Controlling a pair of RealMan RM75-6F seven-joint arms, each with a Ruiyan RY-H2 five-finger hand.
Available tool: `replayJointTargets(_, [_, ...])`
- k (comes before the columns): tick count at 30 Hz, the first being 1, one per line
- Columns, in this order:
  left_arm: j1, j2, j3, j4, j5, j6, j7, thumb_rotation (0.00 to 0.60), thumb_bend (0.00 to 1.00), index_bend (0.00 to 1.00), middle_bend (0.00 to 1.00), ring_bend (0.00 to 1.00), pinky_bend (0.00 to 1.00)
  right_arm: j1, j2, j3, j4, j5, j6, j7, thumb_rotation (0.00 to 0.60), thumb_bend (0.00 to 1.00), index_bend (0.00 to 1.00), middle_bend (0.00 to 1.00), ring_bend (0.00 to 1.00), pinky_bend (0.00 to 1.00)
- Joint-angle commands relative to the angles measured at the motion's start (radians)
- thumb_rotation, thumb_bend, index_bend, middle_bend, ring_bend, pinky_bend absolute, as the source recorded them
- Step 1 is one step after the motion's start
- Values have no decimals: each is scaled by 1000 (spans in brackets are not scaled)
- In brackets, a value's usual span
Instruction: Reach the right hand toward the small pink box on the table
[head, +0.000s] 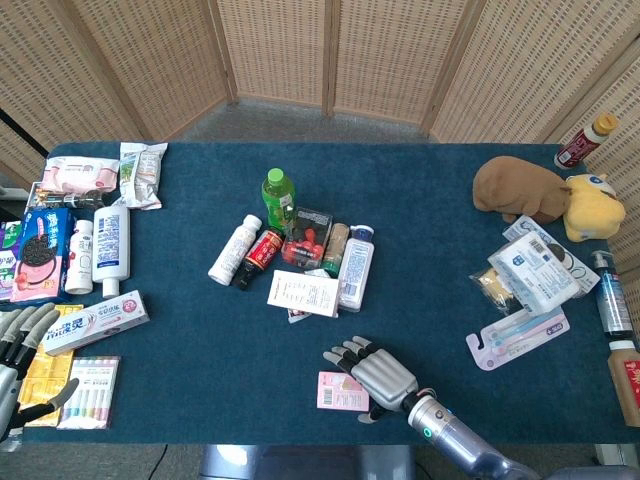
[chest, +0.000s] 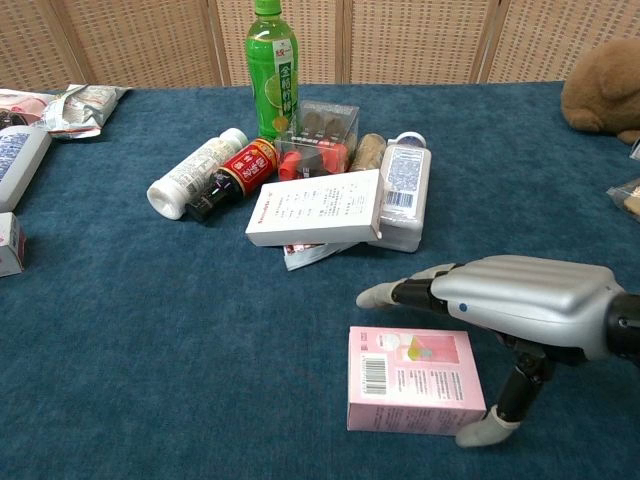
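So the small pink box (chest: 413, 380) lies flat near the front edge of the table (head: 450, 200), a bit right of the middle, well apart from everything else. The right hand (chest: 510, 305) is spread open and holds nothing. Its fingers (chest: 400, 292) stretch out flat over the box's far side and its thumb (chest: 490, 425) points down at the box's right front corner. From the chest view I honestly can't tell if the thumb tip is touching the cardboard or just beside it.

What could go wrong, as I see it:

- The box looks light and sits on a blue cloth, so if the thumb nudges that corner before the fingers come down, I'd guess the box just spins or slides toward the front edge. There isn't much table left on that side.
- If the reach runs long, the fingers head toward the white carton (chest: 315, 208) and the white bottle (chest: 403, 195) at the near end of the pile in the middle of the table. That carton is propped up on other stuff and would probably tip easily.
- Coming down palm-flat could squash the lid instead of framing the box.

The left hand (head: 20, 350) sits open at the front left corner, next to the toothpaste box (head: 98, 322), holding nothing.
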Motion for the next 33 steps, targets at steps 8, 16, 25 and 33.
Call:
replayJointTargets(8, [5, -8, -1, 15, -7, 0, -14, 600, 298, 0, 48, 0, 0, 9, 16, 20, 21, -59, 20, 93, 600, 60, 764, 1000, 963, 714])
replayJointTargets(16, [5, -17, 3, 5, 7, -4, 2, 600, 296, 0, 48, 0, 0, 3, 148, 72, -42, -119, 78, 222, 600, 59, 767, 1000, 975, 714])
replayJointTargets(25, [12, -30, 16, 3, 20, -6, 13, 600, 296, 0, 47, 0, 0, -18, 306, 172, -106, -173, 179, 461, 600, 58, 759, 1000, 975, 714])
replayJointTargets(33, [21, -40, 18, 21, 18, 4, -1, 600, 296, 0, 47, 0, 0, -11, 360, 229, -128, -174, 198, 605, 600, 59, 759, 1000, 983, 713])
